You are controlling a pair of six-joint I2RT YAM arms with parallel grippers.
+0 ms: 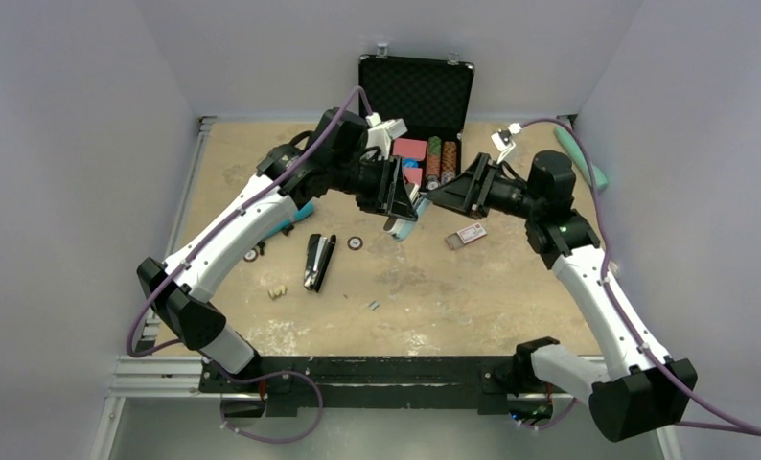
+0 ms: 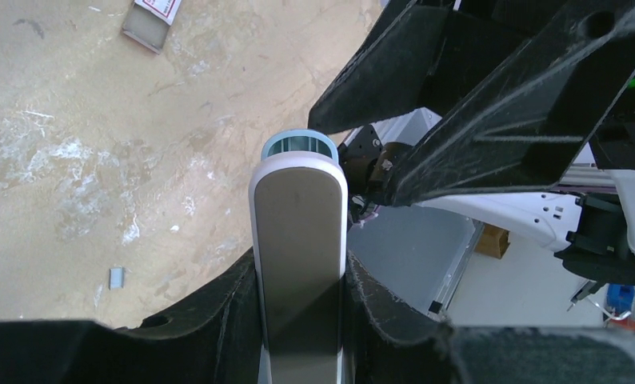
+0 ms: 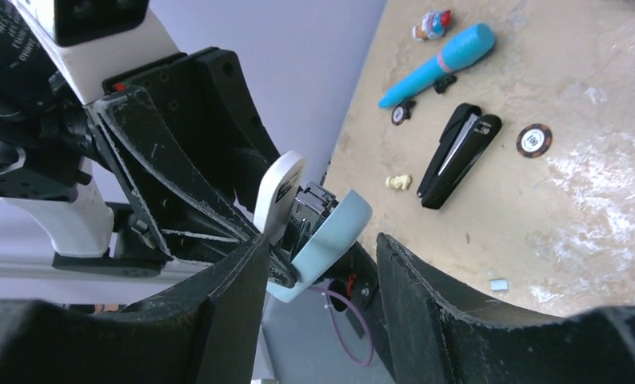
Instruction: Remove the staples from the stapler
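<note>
The black stapler [image 1: 317, 261] lies on the table left of centre with its silvery channel showing; it also shows in the right wrist view [image 3: 457, 156]. A tiny grey strip of staples [image 1: 372, 306] lies on the table in front of it, and shows in both wrist views [image 2: 117, 278] [image 3: 499, 283]. My left gripper [image 1: 401, 206] [image 2: 298, 264] is shut on a white and pale-blue hinged device [image 2: 298, 232] with a metal mechanism inside [image 3: 314, 216], held in the air. My right gripper [image 1: 450, 195] [image 3: 322, 240] is open, facing that device, its fingers on either side of the blue end.
An open black case [image 1: 417, 91] with coloured blocks and chip stacks stands at the back. A teal tube [image 1: 580, 158] lies back right and a blue pen-like tube [image 3: 438, 64] lies left. A small box [image 1: 467, 235], two chips [image 1: 355, 243] [image 1: 251, 255] and a cream lump [image 1: 277, 291] lie about.
</note>
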